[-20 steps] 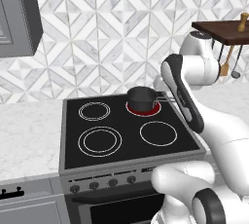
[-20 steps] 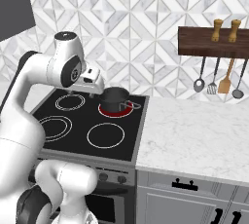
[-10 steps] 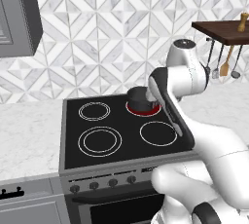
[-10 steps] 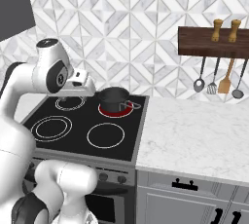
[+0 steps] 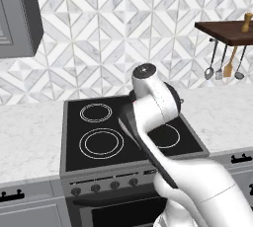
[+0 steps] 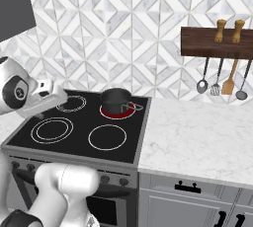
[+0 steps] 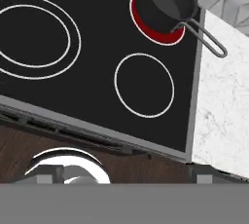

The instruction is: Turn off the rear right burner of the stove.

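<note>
The stove [image 6: 129,142] is a black glass cooktop with a grey rim and a front panel of small dark knobs [image 5: 114,185]. The rear right burner [image 7: 144,22] glows red and a small dark saucepan [image 7: 168,0] stands on it, handle pointing toward the counter. In the right base view the burner [image 6: 109,114] shows as a red crescent under the saucepan [image 6: 115,100]. My gripper [image 6: 45,104] hangs above the stove's left front, well left of the pan; its fingers are too small to read. In the left base view my arm [image 5: 150,97] hides burner and pan.
Unlit white rings mark the front right zone [image 7: 144,85] and the large double-ring zone [image 7: 34,35]. White marble counter [image 6: 197,137] runs right of the stove. A wooden shelf with hanging utensils [image 6: 222,80] is on the tiled wall.
My arm has swung left and forward across the stove. The hand went from beside the saucepan to over the left front zones. The saucepan has not moved and the burner still glows.
</note>
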{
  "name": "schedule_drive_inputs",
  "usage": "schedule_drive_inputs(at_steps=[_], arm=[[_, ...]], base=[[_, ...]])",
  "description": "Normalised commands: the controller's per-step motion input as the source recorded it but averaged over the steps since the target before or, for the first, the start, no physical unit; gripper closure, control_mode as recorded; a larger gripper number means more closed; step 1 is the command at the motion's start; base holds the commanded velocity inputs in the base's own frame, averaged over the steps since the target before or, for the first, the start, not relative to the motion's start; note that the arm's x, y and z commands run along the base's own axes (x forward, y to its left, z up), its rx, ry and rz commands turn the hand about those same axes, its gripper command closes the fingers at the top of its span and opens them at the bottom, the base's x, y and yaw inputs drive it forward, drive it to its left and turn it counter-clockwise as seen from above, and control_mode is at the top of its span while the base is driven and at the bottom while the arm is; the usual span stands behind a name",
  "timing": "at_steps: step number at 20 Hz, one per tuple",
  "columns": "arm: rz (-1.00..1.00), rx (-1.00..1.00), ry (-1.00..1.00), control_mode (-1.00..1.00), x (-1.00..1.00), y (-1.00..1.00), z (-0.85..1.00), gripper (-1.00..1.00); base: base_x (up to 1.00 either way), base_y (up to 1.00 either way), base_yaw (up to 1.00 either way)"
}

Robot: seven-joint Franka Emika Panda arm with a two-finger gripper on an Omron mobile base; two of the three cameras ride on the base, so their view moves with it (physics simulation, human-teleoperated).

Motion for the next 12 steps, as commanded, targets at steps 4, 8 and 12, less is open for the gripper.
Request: schedule_drive_inputs(at_steps=[4, 8, 12], arm=[[0.23, -0.33, 0.05, -1.00, -0.52, 0.65, -0.49, -1.00], [0.27, -0.46, 0.09, -1.00, -0.37, 0.69, -0.72, -1.00], [0.27, -0.53, 0.08, -1.00, -0.22, 0.58, -0.78, -1.00]], base=[[0.00, 0.00, 0.00], [0.00, 0.00, 0.00], [0.00, 0.00, 0.00]])
